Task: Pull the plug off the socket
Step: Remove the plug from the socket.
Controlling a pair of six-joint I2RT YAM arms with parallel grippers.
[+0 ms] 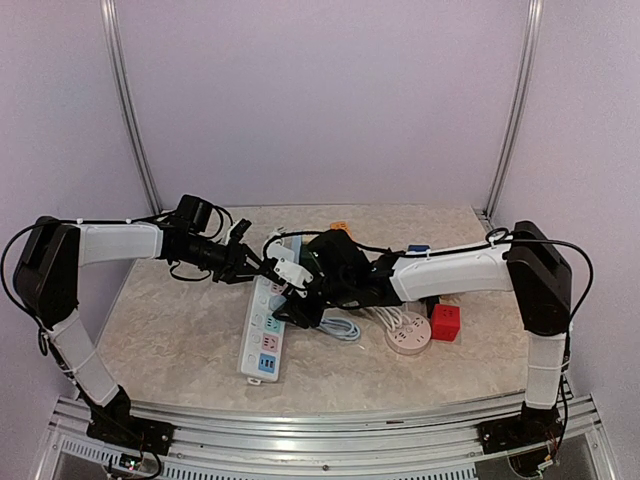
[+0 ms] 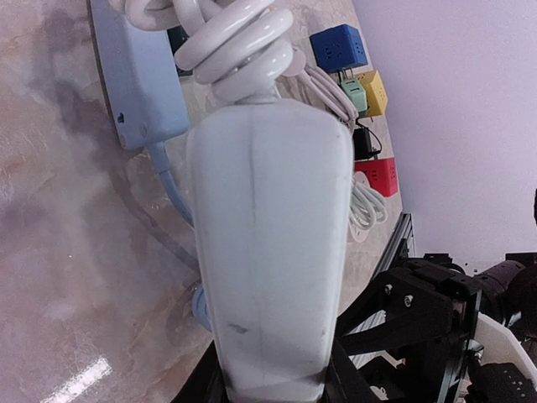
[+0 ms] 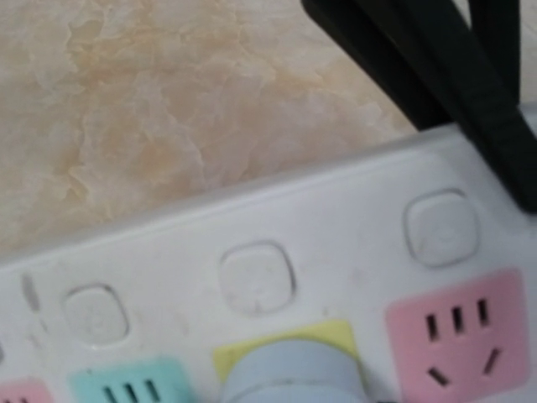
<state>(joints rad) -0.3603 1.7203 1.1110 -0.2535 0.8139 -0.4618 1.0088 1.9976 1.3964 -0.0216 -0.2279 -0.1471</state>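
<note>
Two arms were stretched in toward the power strip [image 1: 262, 338], which the left gripper held up off the table [image 1: 170, 330] with its long axis running away from the bases.

Left arm [image 1: 115, 242]: upper link rose from the base and the forearm ran level toward the strip's far end. The left gripper [image 1: 252, 266] sat just left of that end. It was clenched on a white piece [image 2: 264, 252], oblong with a seam down the middle and a coil of white cord [image 2: 235, 50] at its far tip. That piece was the strip. The wrist was rolled on its side, so in the left wrist view the table stood at the left, with a pale blue box beside the white piece.

Right arm [image 1: 450, 272]: elbow high at the right, forearm slanting down and left to the strip's right edge. The right gripper [image 1: 298, 296] was over the strip's far half. Its fingers were lost in the dark wrist bulk from above and didn't read in the right wrist view. Couldn't tell whether it was released or clamped on anything.

Plug [image 3: 289, 374]: pale blue, round, seated in the strip's yellow socket [image 3: 336, 340], between a green socket [image 3: 126, 382] and a pink socket [image 3: 457, 327]. Square buttons [image 3: 257, 277] ran in a row above the sockets. Black bars [image 3: 436, 75] crossed the strip's edge at the top right. A pale blue cable [image 1: 342, 327] looped just right of the strip. Beyond it were a round white socket [image 1: 408, 336] and a red cube [image 1: 445, 322].
</note>
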